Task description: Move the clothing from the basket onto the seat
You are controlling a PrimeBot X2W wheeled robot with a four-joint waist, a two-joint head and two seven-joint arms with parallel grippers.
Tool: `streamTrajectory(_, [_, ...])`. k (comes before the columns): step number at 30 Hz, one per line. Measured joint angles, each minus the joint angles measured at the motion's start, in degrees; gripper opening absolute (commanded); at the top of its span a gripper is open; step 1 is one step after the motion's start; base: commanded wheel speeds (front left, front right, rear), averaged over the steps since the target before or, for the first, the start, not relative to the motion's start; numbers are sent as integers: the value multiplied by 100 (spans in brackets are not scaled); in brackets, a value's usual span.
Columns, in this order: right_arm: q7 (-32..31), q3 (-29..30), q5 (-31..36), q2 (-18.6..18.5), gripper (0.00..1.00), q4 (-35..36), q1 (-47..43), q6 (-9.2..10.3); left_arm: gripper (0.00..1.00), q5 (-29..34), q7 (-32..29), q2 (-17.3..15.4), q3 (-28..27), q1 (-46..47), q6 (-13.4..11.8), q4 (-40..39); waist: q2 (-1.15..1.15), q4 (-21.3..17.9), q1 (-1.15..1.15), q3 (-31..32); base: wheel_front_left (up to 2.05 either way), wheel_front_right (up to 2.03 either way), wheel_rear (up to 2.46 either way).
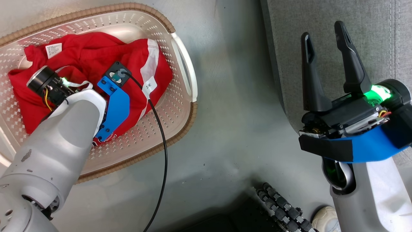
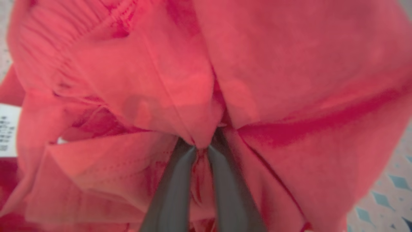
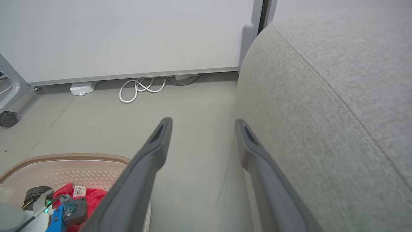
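Inside the laundry basket (image 1: 190, 112), near its middle, my left gripper (image 2: 202, 146) has its fingers drawn almost together on a fold of the red clothing (image 1: 83, 54), which lies heaped well within the rim. My right gripper (image 1: 323, 29) hangs spread wide and empty over the rounded edge of the grey sofa (image 1: 289, 32). Between the basket's rim and that edge I see a bare strip of floor (image 1: 231, 96).

gap: open floor (image 1: 231, 112) between basket (image 1: 193, 111) and seat (image 1: 379, 48) | obstacle: black cable (image 1: 165, 154) crossing basket rim
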State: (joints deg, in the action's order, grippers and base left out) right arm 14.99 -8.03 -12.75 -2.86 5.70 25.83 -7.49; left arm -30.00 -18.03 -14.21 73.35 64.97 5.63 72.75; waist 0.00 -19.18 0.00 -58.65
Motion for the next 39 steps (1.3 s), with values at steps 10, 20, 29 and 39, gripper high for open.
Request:
streamTrajectory(10, [1,108,119,0,100,-138,24,0,0,-83,716,336,-15,-34,99,-64,0,169,0,327,0,0,0])
streamTrajectory(20, [1,234,350,2,100,-455,-22,0,0,-290,1846,778,-49,-216,158,-188,0,541,0,1101,0,0,0])
streamTrajectory(29, [1,370,482,3,100,-808,-379,0,0,-668,2660,1006,-118,-684,177,-333,0,845,0,2047,0,0,0])
streamTrajectory(39, [1,456,638,3,100,-1073,-971,0,0,-1088,3231,1091,-166,-1095,179,-714,0,1165,-1,3231,0,0,0])
